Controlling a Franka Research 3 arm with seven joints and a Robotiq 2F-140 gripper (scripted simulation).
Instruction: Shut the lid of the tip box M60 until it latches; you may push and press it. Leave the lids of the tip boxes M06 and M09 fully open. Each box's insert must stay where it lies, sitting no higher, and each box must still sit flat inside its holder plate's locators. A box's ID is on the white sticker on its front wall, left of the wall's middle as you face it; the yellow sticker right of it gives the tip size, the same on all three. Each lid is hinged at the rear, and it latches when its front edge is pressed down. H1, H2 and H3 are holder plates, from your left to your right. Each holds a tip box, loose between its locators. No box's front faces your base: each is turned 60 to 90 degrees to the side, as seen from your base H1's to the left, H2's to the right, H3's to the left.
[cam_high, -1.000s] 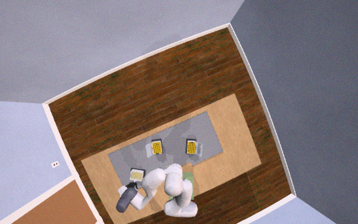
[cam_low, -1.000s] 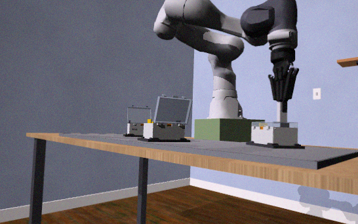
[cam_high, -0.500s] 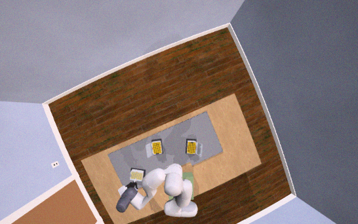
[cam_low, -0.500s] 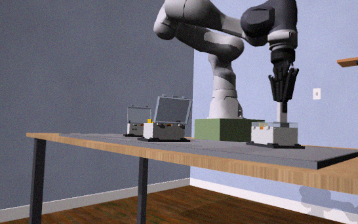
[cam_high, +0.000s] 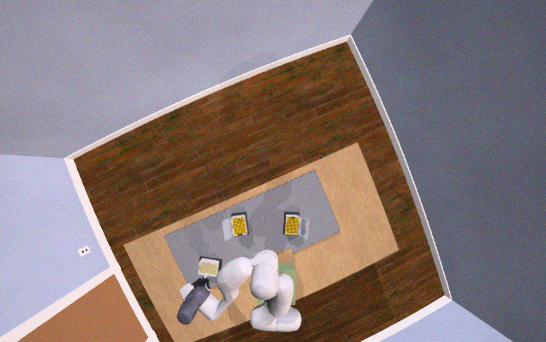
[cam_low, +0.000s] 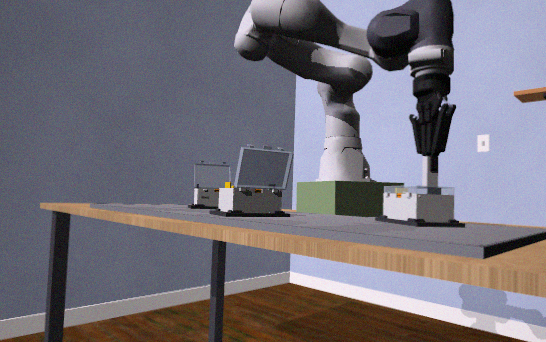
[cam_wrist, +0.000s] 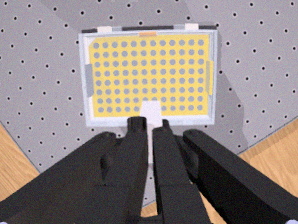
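closed fingers (cam_low: 430, 172) press the lid (cam_low: 419, 190) (lying flat).

No readable text in any view.
Stickers show on box fronts in the exterior view, but as colour patches only: white and orange on the near box (cam_low: 418, 205), orange on the middle box (cam_low: 250, 199), dark smudge plus orange on the far box (cam_low: 207, 196). IDs too small and blurred to read. Wrist view shows only the yellow insert (cam_wrist: 152, 75) with its hole grid, no lettering. Top view too small for any labels. Wall plate (cam_low: 482, 143) has dark socket marks.
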